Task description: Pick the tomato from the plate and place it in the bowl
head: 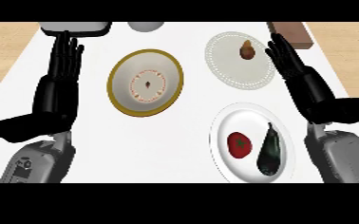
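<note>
nothing of the task looks done yet: the tomato (240, 144) lies on the white plate (238, 116), just inward of the right forearm and nearer the robot than the right hand (293, 66). beside it, on the side toward that arm, lies a dark eggplant (270, 151). the bowl (145, 82), gold-rimmed with a pale patterned inside, sits between the two hands, closer to the left hand (64, 59), and holds nothing. both hands are open, fingers straight, gripping nothing. what is left, i judge, is the whole job: reach, grasp, carry across, release.

the tomato is round, red and glossy with a green stem mark; the eggplant is long, smooth and shiny. a second plate (228, 64), dotted round its rim, lies just inward of the right fingers and carries a small brown pear-like thing (247, 51). the desk (182, 142) is plain white and flat.
</note>
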